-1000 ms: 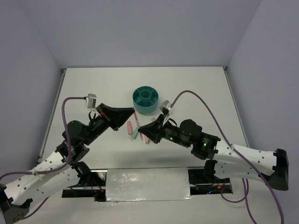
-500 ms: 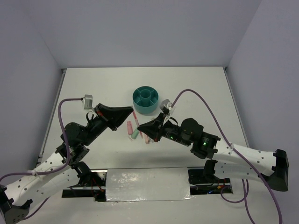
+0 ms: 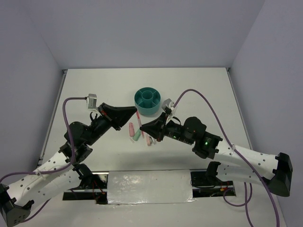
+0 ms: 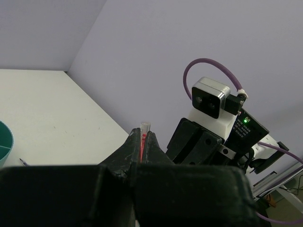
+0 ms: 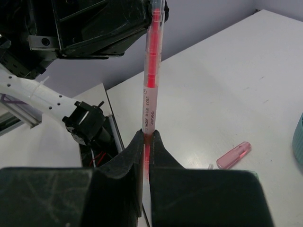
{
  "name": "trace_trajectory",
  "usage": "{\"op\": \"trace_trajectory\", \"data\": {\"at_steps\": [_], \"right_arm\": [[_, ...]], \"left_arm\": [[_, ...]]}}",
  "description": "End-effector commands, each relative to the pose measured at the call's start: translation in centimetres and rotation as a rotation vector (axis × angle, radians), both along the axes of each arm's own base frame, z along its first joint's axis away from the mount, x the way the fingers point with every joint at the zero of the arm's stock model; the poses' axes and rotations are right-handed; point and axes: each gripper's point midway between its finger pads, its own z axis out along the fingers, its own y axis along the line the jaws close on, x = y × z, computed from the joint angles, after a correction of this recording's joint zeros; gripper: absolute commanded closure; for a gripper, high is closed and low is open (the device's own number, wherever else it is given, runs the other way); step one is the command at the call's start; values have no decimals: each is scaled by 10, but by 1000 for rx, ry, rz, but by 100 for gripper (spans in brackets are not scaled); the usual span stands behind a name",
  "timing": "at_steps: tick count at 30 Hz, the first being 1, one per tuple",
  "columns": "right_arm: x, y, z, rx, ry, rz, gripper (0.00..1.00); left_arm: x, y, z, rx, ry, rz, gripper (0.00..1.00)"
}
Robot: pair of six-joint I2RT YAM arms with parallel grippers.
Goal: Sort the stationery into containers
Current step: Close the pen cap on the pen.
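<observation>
A thin pink pen (image 3: 138,120) hangs above the table, held at its upper end and near its middle. My left gripper (image 3: 134,112) is shut on its upper end, which pokes out between the fingertips in the left wrist view (image 4: 143,136). My right gripper (image 3: 143,126) is shut near the pen's middle, and the pen's clear barrel (image 5: 151,80) rises from those jaws (image 5: 147,134) towards the left gripper. The round teal organiser (image 3: 147,100) stands just beyond both grippers. On the table below lie a pink capsule (image 3: 131,128), a pale-green capsule (image 3: 136,136) and a pink-white clip (image 3: 149,140).
White walls close the table on the left, back and right. A foil-covered plate (image 3: 149,187) lies at the near edge between the arm bases. The right arm's purple cable (image 3: 208,106) loops over the table on the right. A rim of the organiser (image 5: 299,142) shows at the right wrist view's edge.
The right gripper has edged a little up and left with the pen. The left arm's wrist has shifted slightly. Both grippers stay shut on the pen.
</observation>
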Motion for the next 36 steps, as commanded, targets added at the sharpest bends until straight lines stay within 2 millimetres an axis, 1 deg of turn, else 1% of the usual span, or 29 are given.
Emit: {"op": "trace_trajectory", "data": {"at_steps": [1, 5, 11, 12, 14, 16, 21, 26, 29, 30, 31, 32, 36], "right_arm": [[-4, -16, 110, 304, -212, -7, 100], [0, -20, 116, 320, -205, -17, 100], [4, -19, 125, 323, -208, -8, 100], [5, -19, 129, 324, -212, -6, 100], [7, -19, 130, 316, -218, -8, 100], [10, -24, 138, 320, -237, -26, 100], [12, -28, 142, 324, -242, -26, 100], [11, -28, 140, 337, -228, -24, 100], [12, -29, 145, 347, -227, -30, 100], [13, -29, 146, 349, -230, -32, 100], [15, -27, 145, 342, -227, -35, 100], [16, -29, 150, 351, -228, -38, 100], [20, -32, 156, 369, -225, -42, 100]], "left_arm": [[-13, -22, -73, 197, 168, -130, 100], [-14, -25, -83, 224, 187, -130, 100], [-18, -32, -92, 269, 195, -132, 100], [-19, -33, -97, 283, 207, -132, 100], [-19, -35, -102, 296, 214, -138, 100], [-21, -34, -108, 307, 223, -134, 100], [-18, -26, -120, 335, 247, -91, 100], [-14, -25, -117, 339, 247, -73, 100], [-16, -29, -120, 342, 251, -90, 100], [-16, -30, -124, 345, 262, -96, 100], [-16, -31, -124, 342, 258, -102, 100], [-17, -32, -125, 344, 261, -105, 100], [-18, -32, -130, 353, 266, -110, 100]]}}
